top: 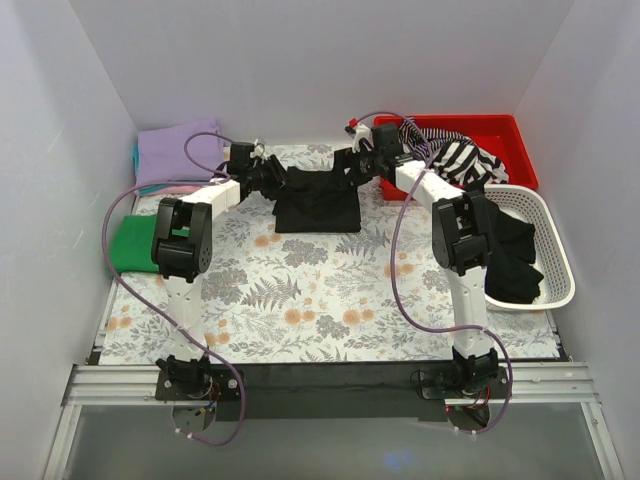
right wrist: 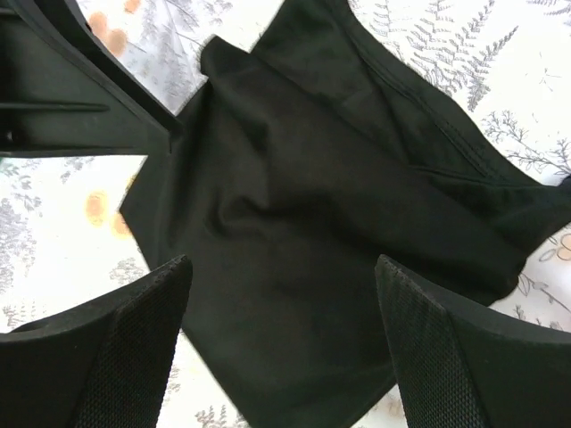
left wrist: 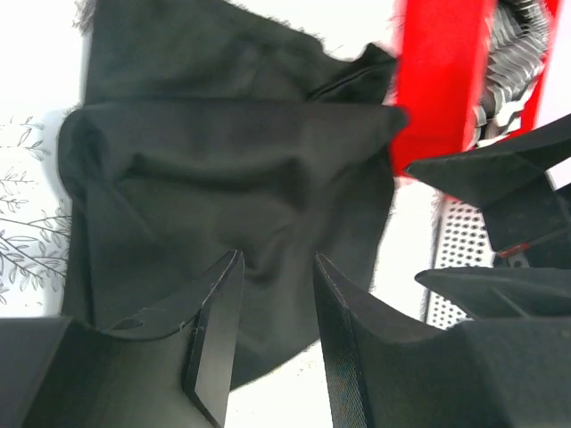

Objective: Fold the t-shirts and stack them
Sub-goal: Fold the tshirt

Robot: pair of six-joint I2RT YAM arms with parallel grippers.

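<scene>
Black t-shirt [top: 318,205]: lies folded on the table, to the left of the red bin [top: 490,132].
Left gripper [left wrist: 277,259]: fingers a little apart, holding nothing, over the shirt's side far from the bin.
Right gripper [right wrist: 281,263]: fingers wide apart, over the shirt's side near the bin.

Top view bright, even light from above, shadows soft. Left wrist view overexposed: desk [left wrist: 36,89] washed almost white, slightly blurred. Black t-shirt [right wrist: 312,223] dark, folds barely readable.

A fern-and-flower print covers the bench [top: 330,300]. At its far right sits a red bin [top: 505,135] — a striped cloth [top: 465,158] lies inside it — with a white basket [top: 556,250] just nearer.
</scene>
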